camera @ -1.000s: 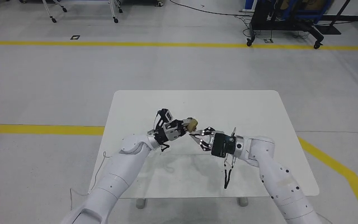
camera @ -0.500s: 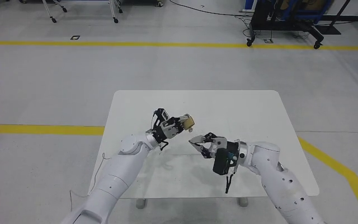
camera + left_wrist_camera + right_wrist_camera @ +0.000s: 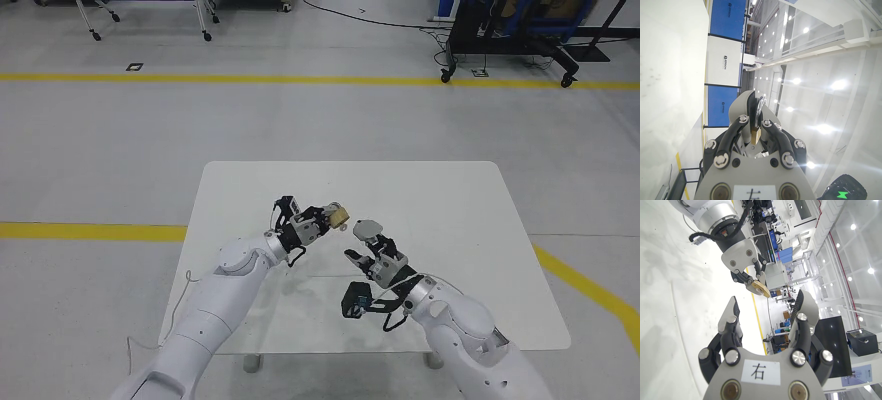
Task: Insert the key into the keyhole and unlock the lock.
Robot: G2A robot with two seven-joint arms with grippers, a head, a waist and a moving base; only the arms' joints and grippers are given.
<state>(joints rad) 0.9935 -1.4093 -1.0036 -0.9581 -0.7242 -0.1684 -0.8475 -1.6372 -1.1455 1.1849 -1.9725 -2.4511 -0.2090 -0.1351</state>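
as left tool (image 3: 755,283) pinches it, lock (image 3: 761,290) (brass) protrudes.

A white table (image 3: 450,190) stands at the centre of the frame on a pale grey floor (image 3: 300,120). A yellow line (image 3: 200,77) crosses the upper frame, and another (image 3: 90,231) runs in from the left edge. A dark wheeled cart (image 3: 510,40) stands at the upper right and a small dark floor marker (image 3: 134,67) lies at the upper left.

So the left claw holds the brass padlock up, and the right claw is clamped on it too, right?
Not quite. The left claw does hold the brass padlock up, but the right claw is open and empty. The right wrist view shows it.
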